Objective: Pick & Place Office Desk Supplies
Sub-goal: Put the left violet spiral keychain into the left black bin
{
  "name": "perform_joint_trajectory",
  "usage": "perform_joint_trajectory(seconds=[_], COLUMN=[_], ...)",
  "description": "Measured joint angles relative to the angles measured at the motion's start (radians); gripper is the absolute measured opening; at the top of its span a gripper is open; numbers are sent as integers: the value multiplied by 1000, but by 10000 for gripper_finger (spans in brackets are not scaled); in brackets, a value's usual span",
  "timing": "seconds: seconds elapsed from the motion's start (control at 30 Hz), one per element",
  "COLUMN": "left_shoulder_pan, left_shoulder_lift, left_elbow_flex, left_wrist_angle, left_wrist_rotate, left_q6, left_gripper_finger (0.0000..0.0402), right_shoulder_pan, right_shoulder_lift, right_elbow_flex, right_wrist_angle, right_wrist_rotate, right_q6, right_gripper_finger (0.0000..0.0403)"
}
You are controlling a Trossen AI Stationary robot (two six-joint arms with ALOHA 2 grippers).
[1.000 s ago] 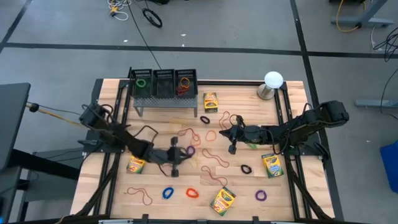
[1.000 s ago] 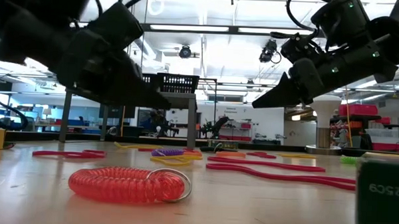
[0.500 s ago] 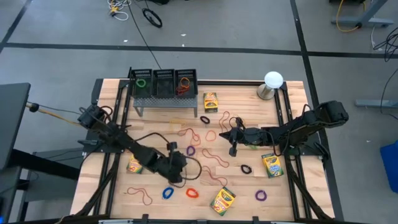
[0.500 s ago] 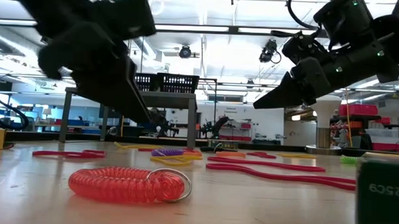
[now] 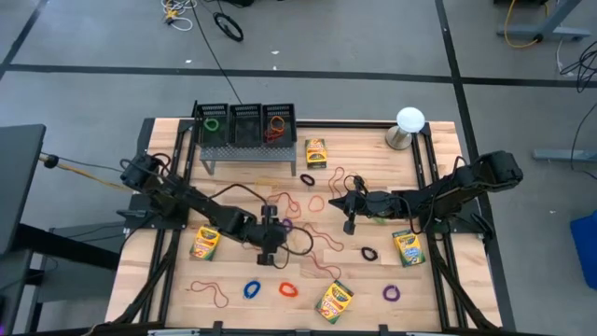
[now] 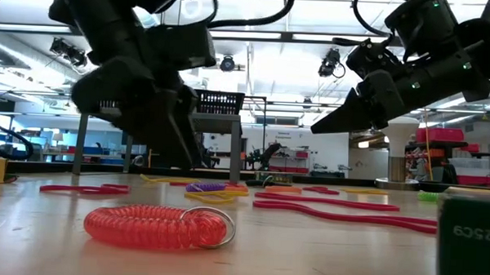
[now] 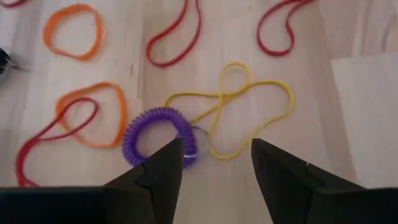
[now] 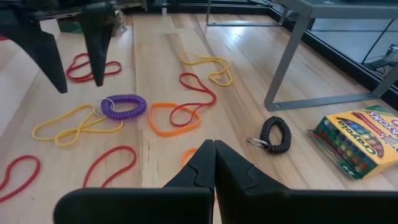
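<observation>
The left gripper [image 7: 214,163] hangs over the middle of the pale plank worktop [image 5: 373,159], jaws spread just above a purple coiled loop [image 7: 158,134] with a small metal ring, which lies touching a thin yellow band [image 7: 249,106] twisted into a figure eight. Flat orange and red bands [image 7: 93,115] lie close on its far side. The right gripper [image 8: 214,152], jaws pressed together, hovers to the right, near a black coil [image 8: 275,134] and a glossy crayon box [image 8: 357,140].
</observation>
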Motion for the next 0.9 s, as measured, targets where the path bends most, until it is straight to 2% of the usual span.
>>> perform_joint_trajectory(seconds=[0.2, 0.33, 0.57, 0.67, 0.73, 0.9], left_shoulder_pan=[87, 129, 91, 64, 50, 44], left_shoulder_lift=[0, 1, 1, 1, 2, 2], left_elbow_flex=[0, 0, 0, 0, 0, 0], left_wrist_angle=[98, 81, 90, 46, 16, 21], left_wrist_rotate=[-16, -13, -1, 4, -31, -54], left_q6=[-165, -229, -224, -243, -265, -267], left_gripper_finger=[197, 180, 168, 176, 185, 198], right_shoulder_pan=[0, 0, 0, 0, 0, 0], right_shoulder_lift=[0, 0, 0, 0, 0, 0], right_elbow_flex=[0, 0, 0, 0, 0, 0], right_wrist_angle=[0, 1, 1, 1, 1, 1], right_wrist_rotate=[0, 0, 0, 0, 0, 0], right_q6=[0, 0, 1, 1, 0, 0], right_gripper_finger=[5, 5, 5, 5, 5, 5])
